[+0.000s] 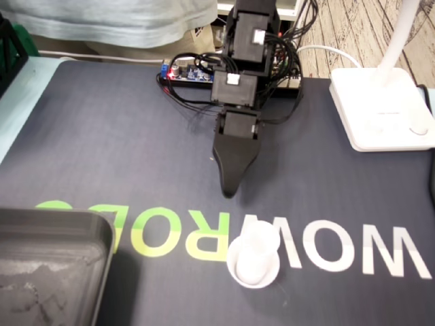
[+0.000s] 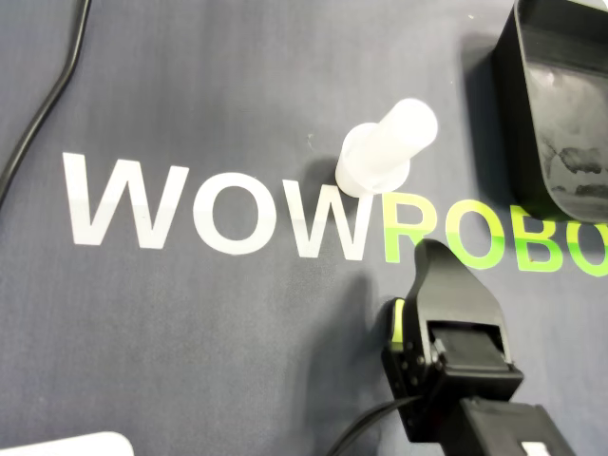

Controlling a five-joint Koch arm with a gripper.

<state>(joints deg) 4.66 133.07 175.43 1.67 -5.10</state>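
Tool near white peg, apart

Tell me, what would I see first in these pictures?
The big WOWROBO letters on the dark mat jump out first. Right at them stands a small white peg on a round base, and the black gripper points toward it without touching. A black tray sits at the mat's edge.

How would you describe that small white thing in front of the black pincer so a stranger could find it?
Find the dark mat with the big WOWROBO lettering. Where its white letters turn green stands a white peg: a short tube on a round foot, just beyond the pincer. It is small and white, unlike the black tray.
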